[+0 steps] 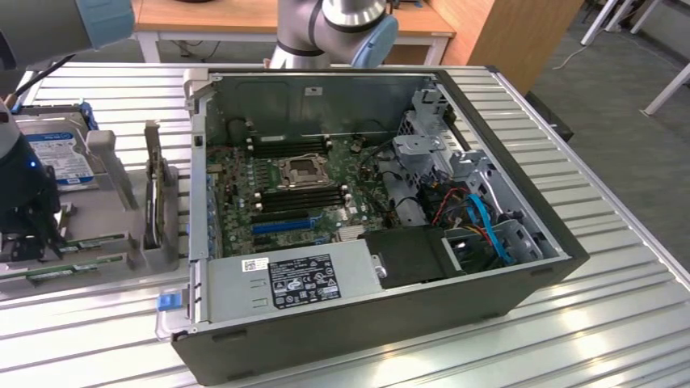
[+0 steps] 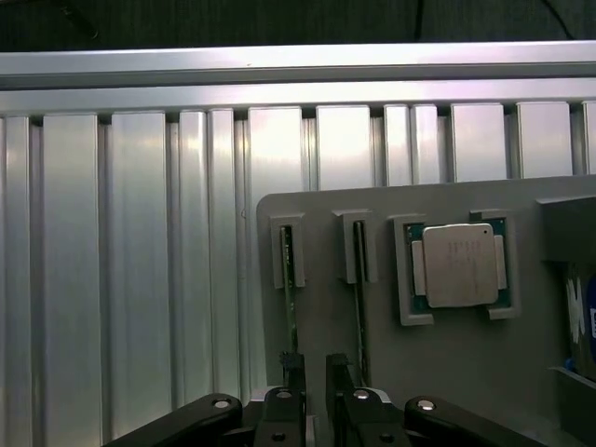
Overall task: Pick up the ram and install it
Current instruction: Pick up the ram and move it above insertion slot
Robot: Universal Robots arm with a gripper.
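1. Computer case (image 1: 377,307) is lying open on slatted table (image 1: 636,267).
2. Grey fixture (image 2: 447,372) is holding ram (image 2: 289,298) on edge in a slot.
3. Gripper (image 2: 315,372), released and empty, is hovering at ram's near end, stick running lengthwise away.

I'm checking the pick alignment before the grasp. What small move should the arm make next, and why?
Probably a slight sideways shift to centre the gripper on one ram before lowering. The open fingers hang over the gray tray. One finger lies over the ram farther from the processor chip rather than straddling it, and nothing is held.
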